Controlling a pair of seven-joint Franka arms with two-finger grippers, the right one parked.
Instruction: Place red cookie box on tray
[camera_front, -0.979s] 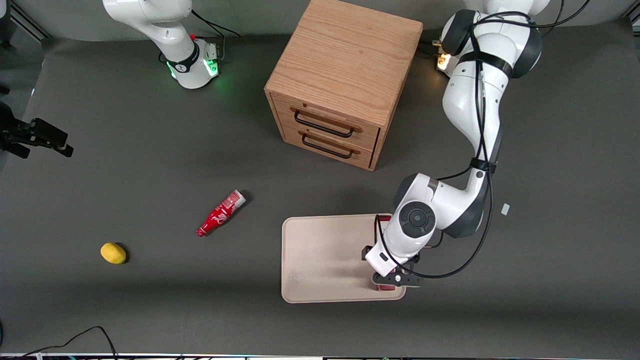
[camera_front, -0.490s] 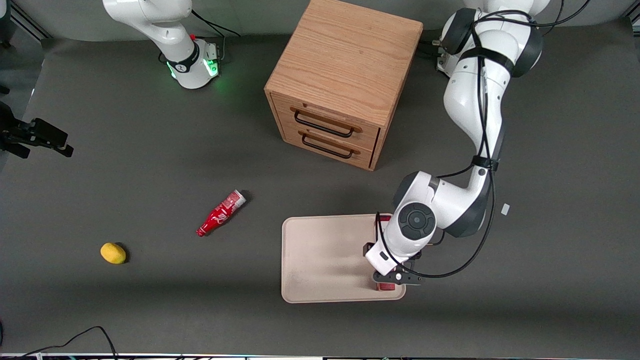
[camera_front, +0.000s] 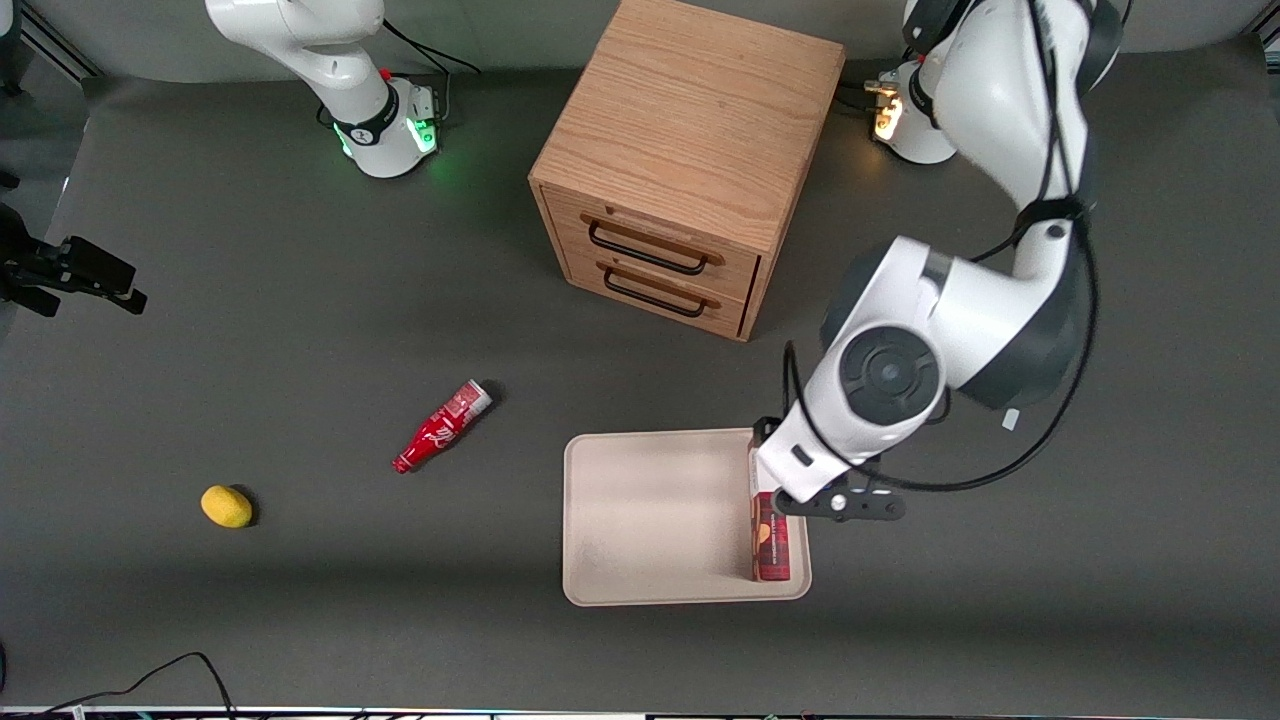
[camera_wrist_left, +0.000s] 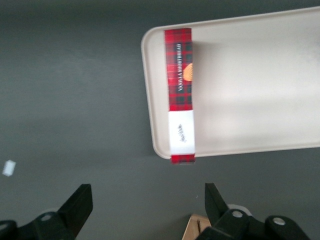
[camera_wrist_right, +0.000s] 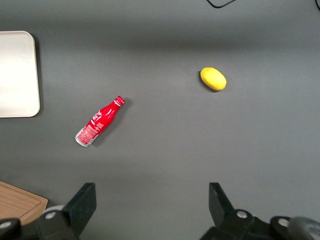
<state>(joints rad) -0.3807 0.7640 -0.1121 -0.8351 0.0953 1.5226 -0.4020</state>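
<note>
The red cookie box, dark red plaid with a white end panel, lies flat on the cream tray. It runs along the tray's rim toward the working arm's end of the table. My gripper is open and holds nothing. It hangs well above the box, over the table just past the box's white end. In the front view the white wrist covers the fingers and the box's end farther from the camera.
A wooden two-drawer cabinet stands farther from the camera than the tray. A red bottle and a yellow lemon lie toward the parked arm's end. A small white scrap rests beside the working arm.
The gripper was low over the box on the tray. It has since risen and drawn back toward the cabinet, and the box stays lying on the tray.
</note>
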